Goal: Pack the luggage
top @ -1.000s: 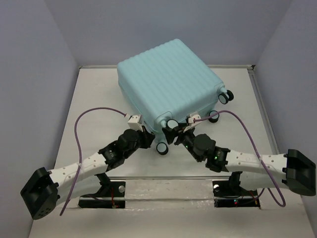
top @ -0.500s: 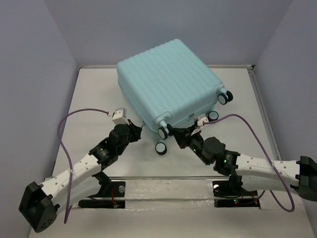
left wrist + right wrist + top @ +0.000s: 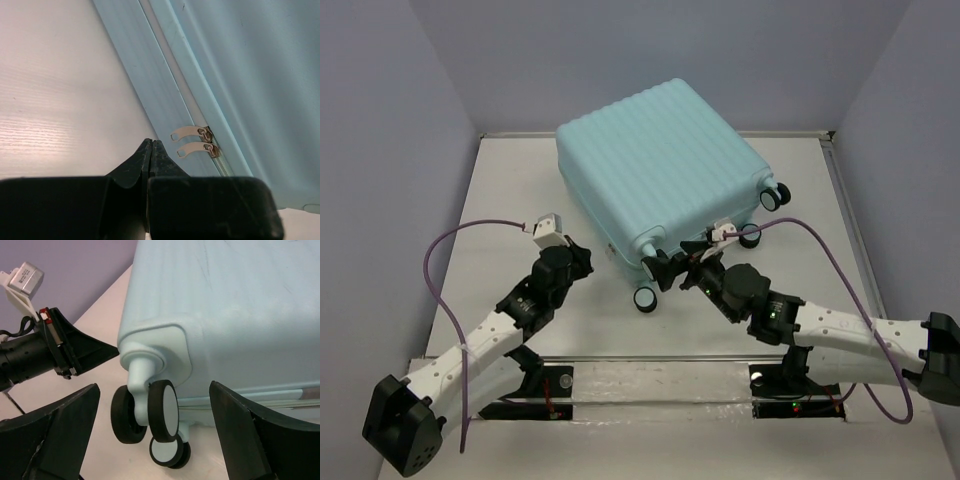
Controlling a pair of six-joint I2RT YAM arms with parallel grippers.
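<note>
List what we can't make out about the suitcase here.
Inside of the pale aqua ribbed hard-shell suitcase: every view, closed shell hides it.
Zip track past the two metal zip pulls: left wrist view, cut off by the frame edge and the shut left tool.
Near-corner black-and-white caster wheel: top view, the open right tool partly covers it.

Pale aqua ribbed luggage [image 3: 660, 170] lying flat on table, closed, wheels toward arms.
</note>
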